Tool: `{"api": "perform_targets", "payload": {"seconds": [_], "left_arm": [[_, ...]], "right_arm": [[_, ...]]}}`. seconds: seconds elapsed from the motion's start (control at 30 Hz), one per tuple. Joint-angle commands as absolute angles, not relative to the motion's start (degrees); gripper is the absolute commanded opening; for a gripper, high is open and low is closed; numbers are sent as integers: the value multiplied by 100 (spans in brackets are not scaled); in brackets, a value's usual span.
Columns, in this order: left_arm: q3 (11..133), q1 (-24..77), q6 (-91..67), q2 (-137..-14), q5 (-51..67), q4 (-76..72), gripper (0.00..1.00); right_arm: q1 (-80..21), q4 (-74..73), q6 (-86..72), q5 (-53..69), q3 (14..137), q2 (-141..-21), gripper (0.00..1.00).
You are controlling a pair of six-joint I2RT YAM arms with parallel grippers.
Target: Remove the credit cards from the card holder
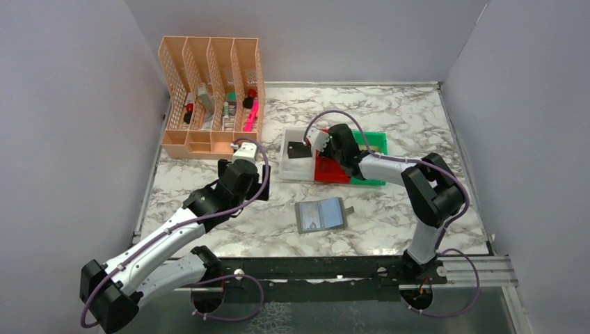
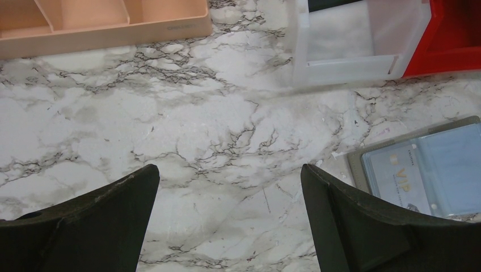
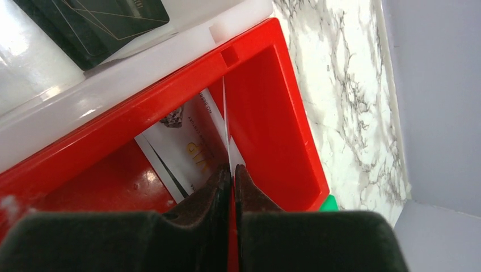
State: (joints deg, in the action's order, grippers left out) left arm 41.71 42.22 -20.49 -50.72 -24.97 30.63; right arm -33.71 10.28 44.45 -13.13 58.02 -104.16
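Observation:
The blue-grey card holder (image 1: 320, 216) lies open on the marble table; in the left wrist view (image 2: 431, 170) a card with gold lettering (image 2: 397, 178) sits in its left pocket. My left gripper (image 1: 243, 154) is open and empty above bare table (image 2: 230, 181), left of the holder. My right gripper (image 1: 320, 142) is shut on a thin silvery-white card (image 3: 226, 119), held edge-on inside the red bin (image 3: 283, 130). A white card face with a dark stripe (image 3: 181, 153) shows beside it, possibly its reflection. A black card (image 1: 299, 149) lies in the white bin (image 3: 113, 85).
The white bin (image 1: 291, 170), red bin (image 1: 330, 170) and green bin (image 1: 369, 149) stand side by side at the table's middle back. An orange desk organizer (image 1: 209, 97) with pens stands at the back left. Grey walls enclose the table.

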Motion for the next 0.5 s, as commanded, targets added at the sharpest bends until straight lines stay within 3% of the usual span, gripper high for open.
{"api": "perform_targets", "payload": {"seconds": [0.0, 0.17, 0.27, 0.47], "left_arm": [[4342, 4210, -1991, -5065, -2624, 3128, 99], [4351, 4210, -1977, -5064, -2599, 3133, 99], [4351, 4210, -1978, -5066, -2585, 3131, 99], [4351, 4211, -1969, -5106, -2559, 3144, 99]], "right_arm": [[-3425, 1361, 4608, -1377, 5725, -10508, 12], [-3462, 1303, 4590, -1376, 5605, -10547, 15], [-3463, 1176, 4573, -1303, 5588, -10534, 27], [-3471, 1140, 4548, -1235, 5598, -10486, 28]]}}
